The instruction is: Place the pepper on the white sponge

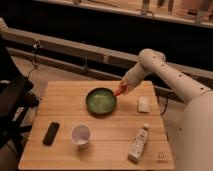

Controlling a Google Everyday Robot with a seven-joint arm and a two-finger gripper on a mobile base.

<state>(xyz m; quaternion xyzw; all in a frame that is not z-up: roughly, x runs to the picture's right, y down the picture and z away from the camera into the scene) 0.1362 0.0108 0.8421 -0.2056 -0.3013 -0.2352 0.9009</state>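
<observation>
The red-orange pepper (119,92) hangs at the end of my gripper (121,89), just over the right rim of the green bowl (100,100). The white arm reaches in from the right. The white sponge (144,104) is a small off-white block lying on the wooden table (100,125), to the right of the bowl and a short way right of the gripper. The pepper is above the table, apart from the sponge.
A white cup (80,134) stands front centre. A black flat device (50,133) lies front left. A white bottle with a printed label (138,143) lies front right. A dark chair (12,100) is left of the table; a low ledge runs behind.
</observation>
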